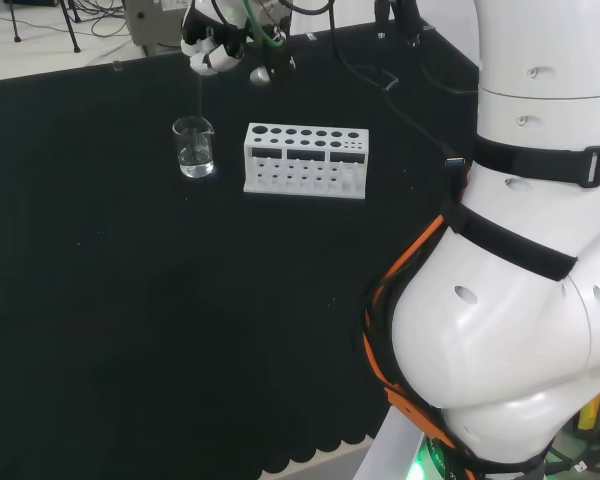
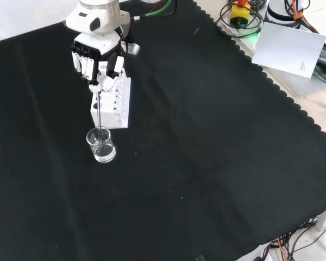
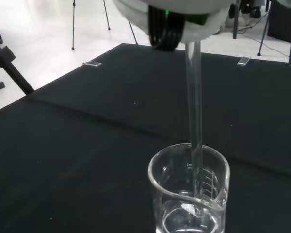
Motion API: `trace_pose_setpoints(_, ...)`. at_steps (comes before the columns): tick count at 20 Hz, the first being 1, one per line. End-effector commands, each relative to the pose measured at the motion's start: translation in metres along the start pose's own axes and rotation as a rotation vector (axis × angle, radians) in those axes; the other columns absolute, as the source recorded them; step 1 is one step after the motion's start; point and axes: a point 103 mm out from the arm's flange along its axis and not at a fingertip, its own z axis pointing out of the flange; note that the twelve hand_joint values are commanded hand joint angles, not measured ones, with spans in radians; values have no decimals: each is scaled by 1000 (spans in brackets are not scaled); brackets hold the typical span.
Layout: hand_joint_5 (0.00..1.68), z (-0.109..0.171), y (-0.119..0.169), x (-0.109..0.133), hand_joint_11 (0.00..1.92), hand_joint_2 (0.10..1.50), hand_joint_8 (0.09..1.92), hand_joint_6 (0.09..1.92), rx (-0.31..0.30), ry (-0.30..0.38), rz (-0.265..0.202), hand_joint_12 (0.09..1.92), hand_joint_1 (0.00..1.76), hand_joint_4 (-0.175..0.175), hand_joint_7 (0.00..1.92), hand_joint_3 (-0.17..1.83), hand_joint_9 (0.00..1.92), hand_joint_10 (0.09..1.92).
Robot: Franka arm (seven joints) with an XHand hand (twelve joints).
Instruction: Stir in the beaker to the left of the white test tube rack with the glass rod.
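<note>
1. The hand (image 2: 99,61), at the upper left of the front view, has its fingers curled round the top of the glass rod (image 2: 100,111), which hangs upright with its lower end inside the beaker (image 2: 101,145).
2. The rod looks thin, stiff, smooth and breakable. It is probably light, and likely to slip if held lower on wet glass, so the top end is the sensible place to hold it.
3. The beaker (image 1: 194,147), at the upper left of the head view, stands just left of the white test tube rack (image 1: 306,160). It holds a little clear liquid at the bottom. Being small and light, it could probably slide or tip if the rod pushes on its wall.
4. The worktop (image 2: 206,141) is covered in black cloth. Pale floor, stands and cables show beyond it.
</note>
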Motion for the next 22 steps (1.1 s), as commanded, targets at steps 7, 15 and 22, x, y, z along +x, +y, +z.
trace_pose_setpoints(7,1193,2,6,28,1463,797,1017,432,19,-8,-30,1014,1307,-175,1208,472,1750,521)
trace_pose_setpoints(15,1193,15,28,19,1462,799,1019,429,33,-9,-37,1013,1307,-175,1206,468,1749,522)
trace_pose_setpoints(22,1193,16,21,-29,1462,803,1019,428,43,-13,22,1012,1306,-175,1205,463,1747,524)
